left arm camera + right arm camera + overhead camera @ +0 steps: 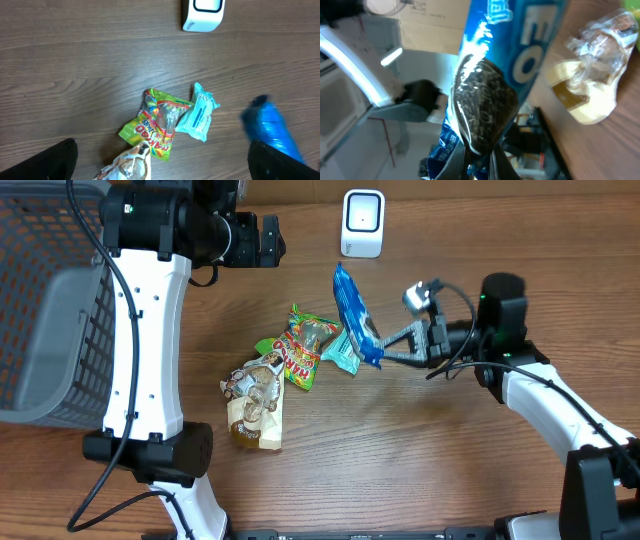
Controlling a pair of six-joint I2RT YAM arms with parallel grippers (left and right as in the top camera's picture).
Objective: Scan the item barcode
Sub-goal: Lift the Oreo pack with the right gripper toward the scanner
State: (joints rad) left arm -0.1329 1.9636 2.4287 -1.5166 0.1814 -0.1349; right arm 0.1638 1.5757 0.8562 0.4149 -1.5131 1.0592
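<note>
View from above, with both wrist views. The wooden table (400,470) carries everything shown. A grey mesh basket (40,330) sits at its left edge, beside my left arm.

My left gripper (278,240) hangs above the far part of the table with its jaws spread wide and nothing between them. In its wrist view the two dark fingers (50,162) frame the loose packets below.

My right gripper (383,348) is clamped on the lower end of the blue packet (352,310), the item to be scanned. The packet is tilted. Its free end points toward the white scanner (362,223), near it but apart from it. In the right wrist view the packet (530,45) rises straight out from my closed fingers and fills the middle of the frame. I cannot make out a barcode on the side that shows.

A tan snack bag (255,405) lies flat on the table, nearest the front. A green and yellow candy bag (303,350) lies just beyond it, and their ends touch. The scanner stands upright at the far edge. A small teal packet (343,348) lies against the candy bag's right side, just under the blue packet's gripped end.
</note>
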